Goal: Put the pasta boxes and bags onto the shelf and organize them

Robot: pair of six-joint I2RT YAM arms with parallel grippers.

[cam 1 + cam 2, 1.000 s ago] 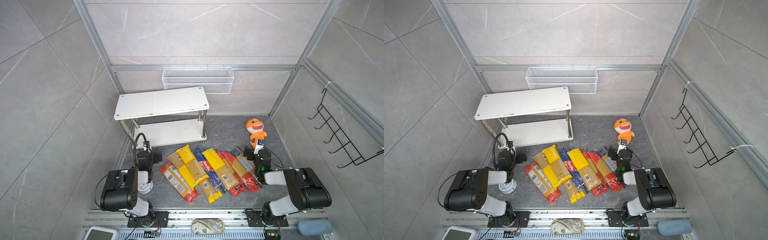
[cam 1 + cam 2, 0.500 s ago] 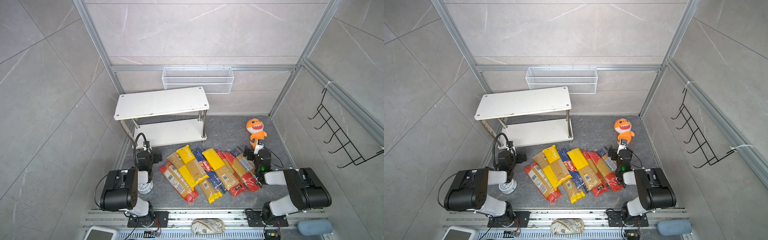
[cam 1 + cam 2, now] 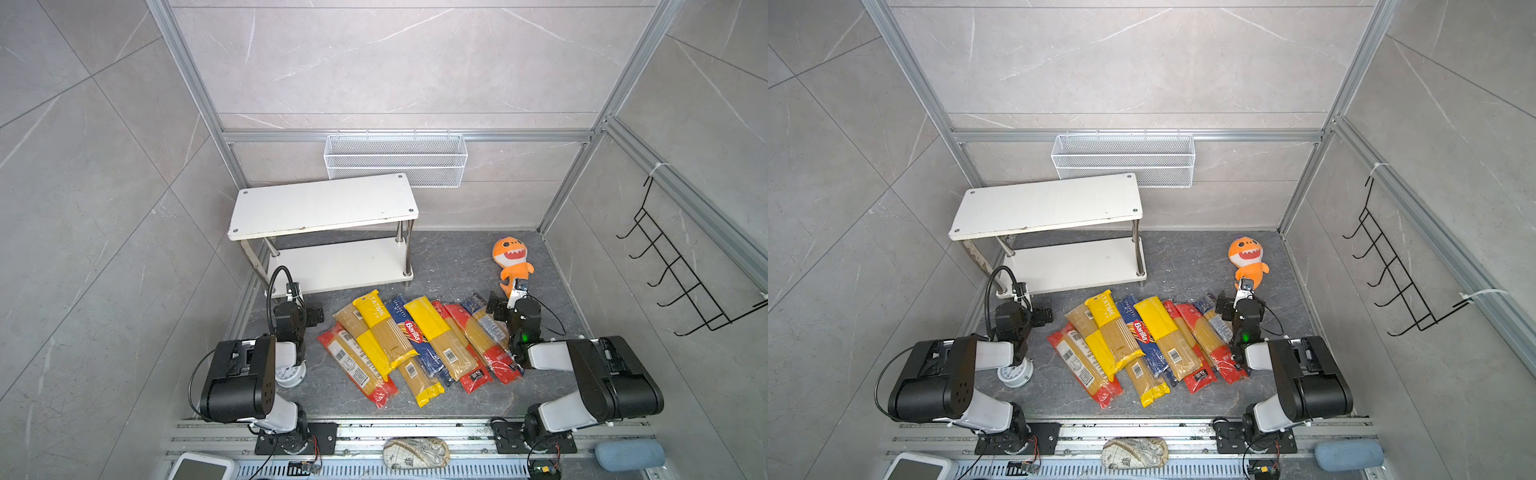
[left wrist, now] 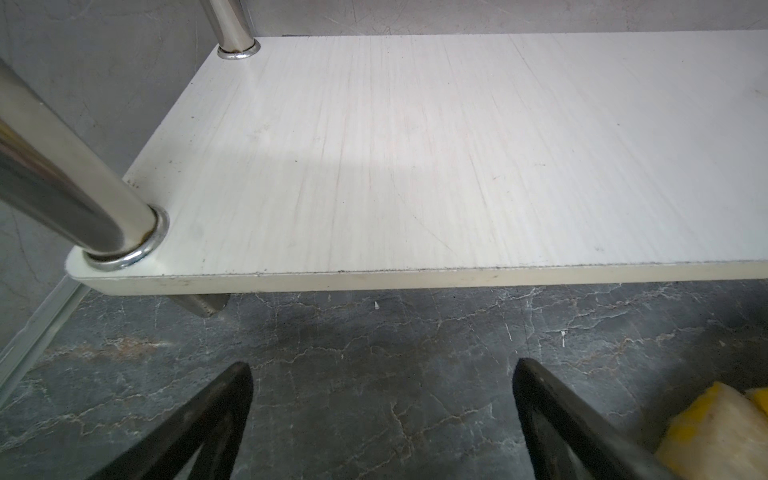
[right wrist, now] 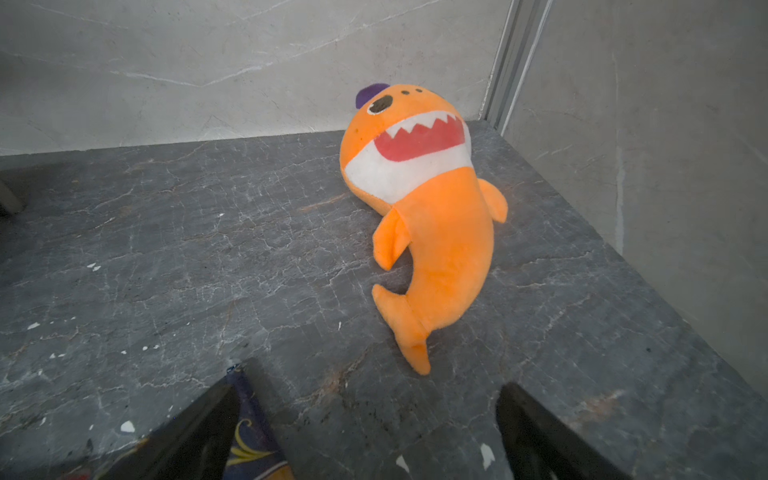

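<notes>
Change: nothing has moved over the last second; both arms sit as they did and the pile is untouched.
Meaning for the task: the work has not begun. No pack is lifted or shelved, so every placement is still to do.
Left claw (image 4: 382, 370): jaws spread wide and empty, low over the bench (image 3: 449, 257), facing the front edge of the shelf's lower board. A yellow pack end (image 4: 715, 428) lies just beside one finger.
Right claw (image 5: 370, 390): also wide open and holding nothing, pointed toward the plush shark (image 5: 432, 208). A dark-blue pack end (image 5: 249, 440) lies beside one finger.
Pasta packs (image 3: 415, 349): all on the bench between the two arms, fanned and overlapping in front of the shelf.
Pack count: nine or ten that I can tell apart; overlaps hide the exact number. About four have yellow ends, three have red ends, one has dark-blue ends, and there is one dark-blue Barilla pack (image 3: 413, 334).
Shelf (image 3: 324, 203): one, with two white boards and four metal legs. Both boards are bare.
Others: one plush shark, one wire basket (image 3: 395, 160) on the back wall, one black hook rack (image 3: 665, 282) on the side wall.
Likely next: a claw closes on an outer pack, since the top-lying ones are easiest to free.
</notes>
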